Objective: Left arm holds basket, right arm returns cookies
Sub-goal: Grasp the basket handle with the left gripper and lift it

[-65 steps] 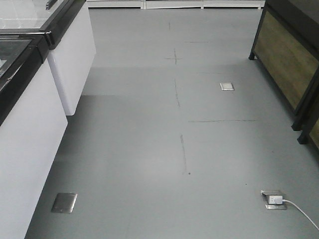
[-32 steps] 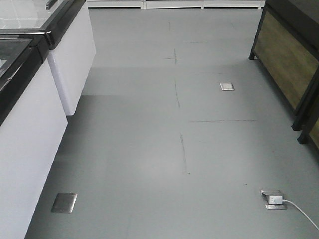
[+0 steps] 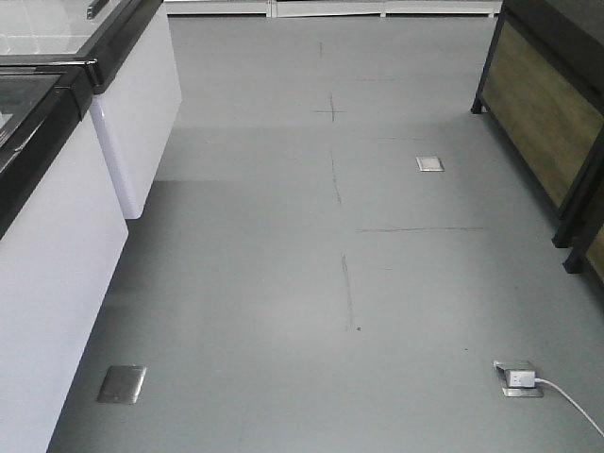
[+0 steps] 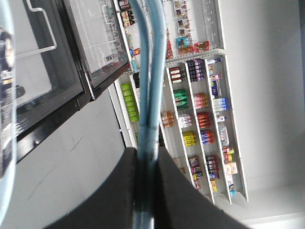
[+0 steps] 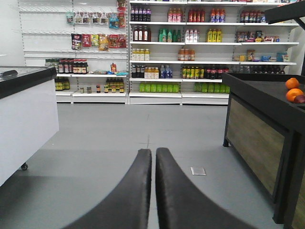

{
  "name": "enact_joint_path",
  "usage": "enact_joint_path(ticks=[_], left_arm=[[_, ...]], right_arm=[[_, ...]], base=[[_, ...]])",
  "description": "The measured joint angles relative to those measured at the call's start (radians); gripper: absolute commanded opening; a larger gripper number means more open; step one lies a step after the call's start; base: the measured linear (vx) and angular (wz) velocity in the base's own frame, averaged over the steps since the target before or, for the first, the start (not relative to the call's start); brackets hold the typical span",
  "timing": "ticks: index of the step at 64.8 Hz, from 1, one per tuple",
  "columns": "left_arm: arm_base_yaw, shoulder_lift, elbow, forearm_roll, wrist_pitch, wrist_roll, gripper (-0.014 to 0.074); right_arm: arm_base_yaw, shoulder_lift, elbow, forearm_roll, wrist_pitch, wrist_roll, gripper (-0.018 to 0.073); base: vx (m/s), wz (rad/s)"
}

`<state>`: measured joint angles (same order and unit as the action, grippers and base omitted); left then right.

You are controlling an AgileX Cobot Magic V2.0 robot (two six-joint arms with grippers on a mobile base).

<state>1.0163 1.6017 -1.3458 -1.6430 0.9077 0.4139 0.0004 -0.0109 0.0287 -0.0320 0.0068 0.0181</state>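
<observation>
Clamped on the basket handle (image 4: 151, 71) with the left gripper (image 4: 145, 160), up toward 12 o'clock. Pressed shut, empty, at the right gripper (image 5: 153, 155). No cookies in view; likely light, crushable cardboard, so pinch 2 broad faces mid-height

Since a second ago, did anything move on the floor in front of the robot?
Nothing visibly changed. In the front view the grey floor, the white freezer, the wooden stand and the white plug in its floor socket all sit just where they were. Only that view has earlier pictures to compare.
</observation>
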Motion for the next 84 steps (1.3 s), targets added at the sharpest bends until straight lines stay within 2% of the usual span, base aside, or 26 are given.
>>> enact_joint_path(ticks=[13,28,40,49,61,71,84], left_arm=[[-0.111,-0.109,0.002,0.002,-0.001,0.008,-0.0006],[-0.279,-0.202,0.002,0.001,0.121,0.106,-0.0006],[-0.407,-0.292,0.04,0.001,0.154,0.121,-0.0006],[-0.501,-0.374,0.157,-0.001,0.138,0.156,-0.0006],[-0.65,-0.466,0.396,-0.002,0.115,0.226,-0.0006],[-0.773,-0.497,0.57,0.003,0.114,0.292,-0.0006],[-0.922,-0.502,0.704,0.002,0.087,0.353,-0.0006]], right_arm=[[0.0,0.0,0.0,0.0,0.0,0.0,-0.0011],[0.0,0.0,0.0,0.0,0.0,0.0,-0.0011],[0.0,0.0,0.0,0.0,0.0,0.0,-0.0011],[0.0,0.0,0.0,0.0,0.0,0.0,-0.0011],[0.0,0.0,0.0,0.0,0.0,0.0,-0.0011],[0.0,0.0,0.0,0.0,0.0,0.0,-0.0011],[0.0,0.0,0.0,0.0,0.0,0.0,-0.0011]], base=[[0.0,0.0],[0.0,0.0],[0.0,0.0],[0.0,0.0],[0.0,0.0],[0.0,0.0],[0.0,0.0]])
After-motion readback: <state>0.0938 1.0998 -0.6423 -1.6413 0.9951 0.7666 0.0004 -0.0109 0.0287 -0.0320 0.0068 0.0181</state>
